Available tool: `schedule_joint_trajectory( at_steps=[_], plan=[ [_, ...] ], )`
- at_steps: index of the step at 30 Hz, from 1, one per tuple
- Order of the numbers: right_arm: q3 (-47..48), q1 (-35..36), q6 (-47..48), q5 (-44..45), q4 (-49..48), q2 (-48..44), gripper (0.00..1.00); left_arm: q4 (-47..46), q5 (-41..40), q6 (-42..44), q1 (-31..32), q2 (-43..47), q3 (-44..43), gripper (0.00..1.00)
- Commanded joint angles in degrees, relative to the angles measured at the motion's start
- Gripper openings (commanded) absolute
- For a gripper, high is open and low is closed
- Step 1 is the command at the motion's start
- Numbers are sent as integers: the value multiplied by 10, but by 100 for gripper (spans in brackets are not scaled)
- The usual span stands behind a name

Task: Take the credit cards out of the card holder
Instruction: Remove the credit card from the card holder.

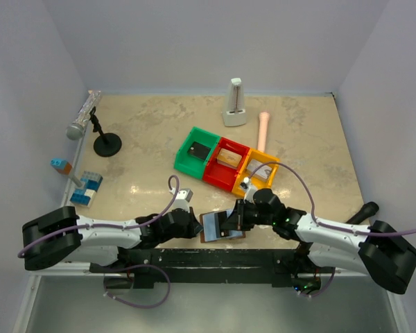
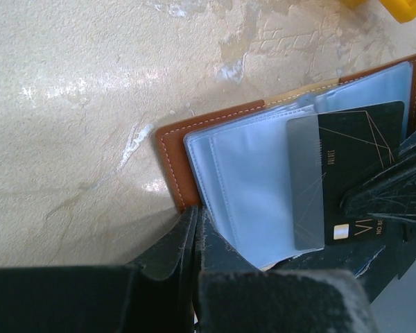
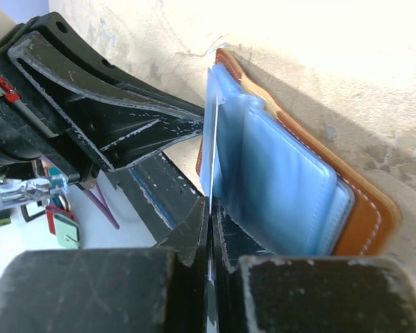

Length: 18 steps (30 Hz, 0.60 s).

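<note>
From above, no writing is large enough to read. The card holder (image 1: 220, 227) lies open on the table (image 1: 145, 146) near its front edge, between the two arms and just in front of the row made by the green bin (image 1: 194, 154), red bin (image 1: 227, 165) and yellow bin (image 1: 258, 173). The left gripper (image 1: 196, 223) meets its left side and the right gripper (image 1: 237, 216) its right side. How the jaws stand cannot be told from this height.

At the left wrist, a black card (image 2: 360, 152) sticks partly out of a clear sleeve among the holder's pale blue inner pages. Thin gold lines cross its face. Near one end it bears the pale letters "VI", cut off by the right gripper's fingers (image 2: 392, 194). Smaller print beside them begins "NO" and then runs out of sight, and a tiny line of print near the sleeve's edge is too small to read. The left gripper's jaws are pressed together with no gap, pinching the near edge of the card holder where the brown cover meets the sleeves.

At the right wrist, no lettering shows. The right gripper's jaws are clamped tight on the black card, seen edge-on as a thin pale line rising from between them. The card holder lies just beyond, its brown stitched cover against the table and its blue sleeves fanned upward. The left gripper reaches in from the upper left.
</note>
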<state>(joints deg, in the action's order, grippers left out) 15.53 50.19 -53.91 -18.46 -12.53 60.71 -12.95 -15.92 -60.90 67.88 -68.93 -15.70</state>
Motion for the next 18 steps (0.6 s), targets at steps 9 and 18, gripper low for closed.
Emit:
schedule_joint_trajectory(
  at_steps=[9, 18],
  plan=[
    [48, -30, 49, 40, 154, -100, 0, 38, -28, 10, -2, 34, 12, 0],
    [125, -30, 113, 23, 268, -151, 0, 68, -45, 62, -2, 105, -18, 40]
  ],
)
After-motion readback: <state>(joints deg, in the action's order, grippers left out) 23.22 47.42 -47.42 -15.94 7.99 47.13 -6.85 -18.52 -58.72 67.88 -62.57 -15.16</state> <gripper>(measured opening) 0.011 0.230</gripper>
